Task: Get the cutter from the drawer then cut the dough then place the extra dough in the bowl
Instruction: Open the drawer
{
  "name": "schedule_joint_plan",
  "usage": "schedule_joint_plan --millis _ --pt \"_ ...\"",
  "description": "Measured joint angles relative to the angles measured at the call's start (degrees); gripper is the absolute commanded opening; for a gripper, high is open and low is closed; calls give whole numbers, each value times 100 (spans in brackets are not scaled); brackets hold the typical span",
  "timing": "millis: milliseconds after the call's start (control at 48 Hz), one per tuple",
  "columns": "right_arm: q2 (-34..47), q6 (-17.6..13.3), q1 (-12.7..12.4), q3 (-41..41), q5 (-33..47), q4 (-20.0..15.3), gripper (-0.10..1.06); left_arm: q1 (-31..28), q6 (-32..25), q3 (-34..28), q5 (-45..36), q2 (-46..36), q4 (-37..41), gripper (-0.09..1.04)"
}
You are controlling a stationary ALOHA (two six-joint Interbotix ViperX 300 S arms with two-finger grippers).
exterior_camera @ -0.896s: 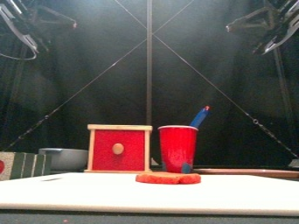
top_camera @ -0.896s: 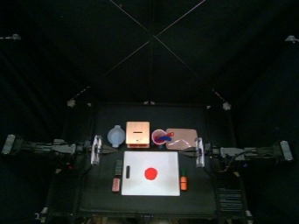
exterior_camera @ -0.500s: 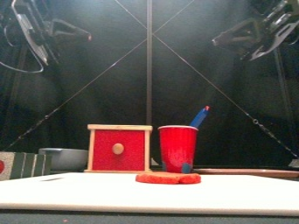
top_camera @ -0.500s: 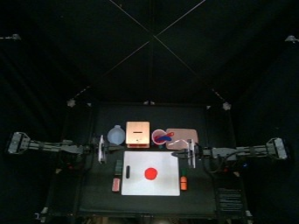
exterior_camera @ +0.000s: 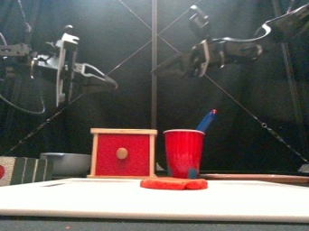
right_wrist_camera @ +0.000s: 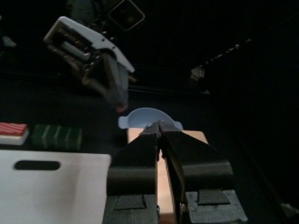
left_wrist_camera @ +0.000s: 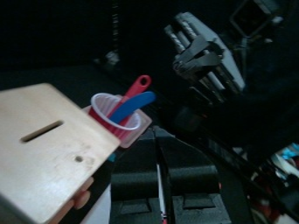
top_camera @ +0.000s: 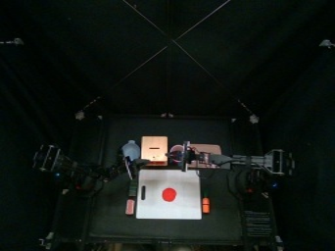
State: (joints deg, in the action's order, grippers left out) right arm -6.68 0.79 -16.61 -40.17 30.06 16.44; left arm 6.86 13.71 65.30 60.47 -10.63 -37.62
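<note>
A flat red dough disc (top_camera: 167,193) (exterior_camera: 173,183) lies in the middle of the white cutting board (top_camera: 147,177) (exterior_camera: 72,197). Behind the board stands the pale wooden box (top_camera: 156,150) with its red drawer front (exterior_camera: 123,153) closed; no cutter shows. The blue-grey bowl (top_camera: 131,150) (right_wrist_camera: 149,118) sits left of the box. My left gripper (top_camera: 127,169) (exterior_camera: 63,68) hangs shut and empty high over the board's left back corner. High above the red cup, my right gripper (top_camera: 187,155) (exterior_camera: 200,50) is also shut and empty.
A red cup (top_camera: 181,153) (exterior_camera: 183,153) holding a blue and a red toy knife (left_wrist_camera: 131,98) stands right of the box, with the pink tray (top_camera: 210,152) beyond it. A dark green sushi roll (right_wrist_camera: 56,136) and a red toy (right_wrist_camera: 12,131) lie left of the board.
Both arms have swung inward from the table's sides toward the middle and come lower. The right gripper now reaches over the cup, the left over the board's left back corner.
</note>
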Motion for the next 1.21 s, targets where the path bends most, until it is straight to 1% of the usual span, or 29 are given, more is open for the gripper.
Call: schedule_joint_plan --millis 83,188,271,458,542,625,750,938,1062,1125,1208 --pt "606 0 -123 413 70 26 2 -9 202 -70 9 325 -220 24" --pt "1248 26 -211 853 88 53 2 9 413 -123 9 642 -281 25" --pt "1802 26 -255 1274 97 123 2 26 738 -202 -35 853 -343 26" --pt "2558 26 -316 1828 88 255 2 35 1494 -360 -334 1116 -422 33" --pt "2777 26 -334 1986 53 264 2 44 1696 -378 -466 1204 -448 36" --pt "2909 -26 -343 2065 -18 264 2 44 1942 -422 -606 1248 -457 40" --pt "2953 -9 -343 2127 -149 255 2 53 2268 -466 -782 1283 -466 48" --pt "2953 -9 -343 2127 -220 255 2 44 2619 -501 -967 1327 -554 65" --pt "2944 -9 -325 2118 -220 255 2 53 2927 -571 -1213 1362 -721 74" --pt "2953 -9 -325 2118 -220 264 2 44 3023 -598 -1292 1389 -782 77" --pt "2953 -9 -316 2118 -220 264 2 44 3120 -650 -1380 1450 -896 79"
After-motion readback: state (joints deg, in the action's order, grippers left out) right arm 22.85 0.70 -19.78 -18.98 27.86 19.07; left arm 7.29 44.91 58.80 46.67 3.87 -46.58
